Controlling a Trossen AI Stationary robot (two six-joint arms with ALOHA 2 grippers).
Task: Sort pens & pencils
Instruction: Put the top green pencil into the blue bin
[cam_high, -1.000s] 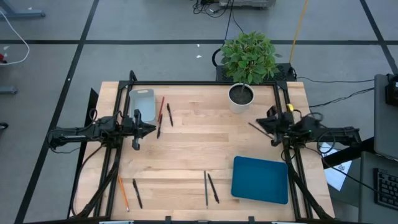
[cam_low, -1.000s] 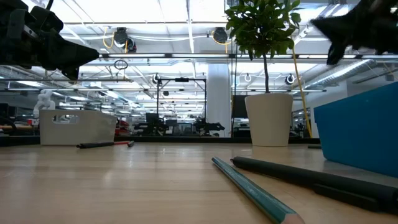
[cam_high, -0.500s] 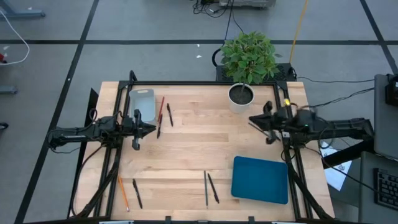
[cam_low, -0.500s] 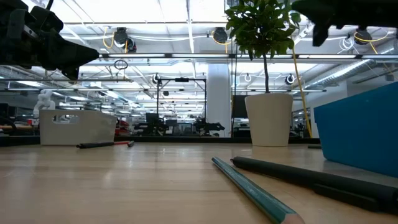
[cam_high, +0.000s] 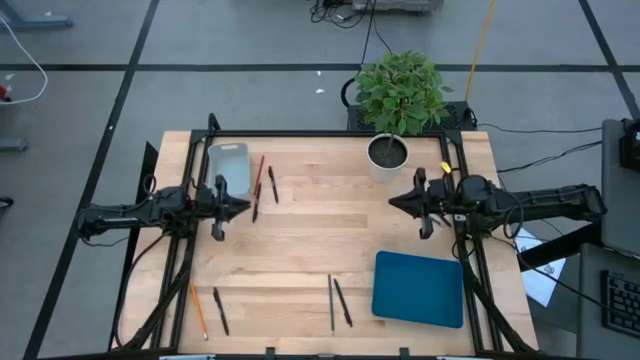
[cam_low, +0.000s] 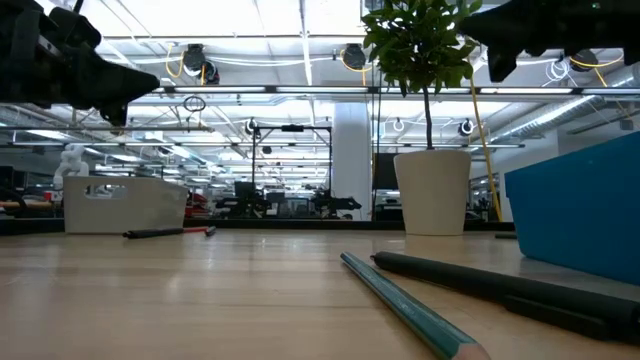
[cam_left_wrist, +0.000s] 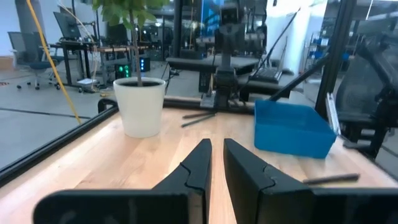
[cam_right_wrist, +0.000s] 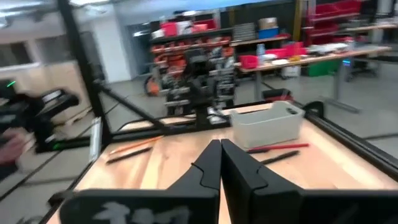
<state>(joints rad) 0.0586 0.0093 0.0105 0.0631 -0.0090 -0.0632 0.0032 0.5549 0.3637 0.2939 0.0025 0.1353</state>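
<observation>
the wooden table held everything. the blue tray lay at its near right, the potted plant stood at the far edge, and the small grey bin sat at the far left. the left gripper hung above the table just beside the grey bin, its two fingers nearly together with a thin gap and nothing between them. the right gripper hung near the plant pot, fingers pressed together and empty.

most of the pens and pencils lay in three loose groups. a red pencil and two black pens lay just beside the bin. a green pencil and a black pen lay side by side near the front edge, left of the blue tray. an orange pencil and another black pen lay at the near left.

the risk, as i judged it, was in the pairs: pen and pencil lay so close that a pinch could catch both, or nudge one so it rolled. the right arm could also brush the plant pot
</observation>
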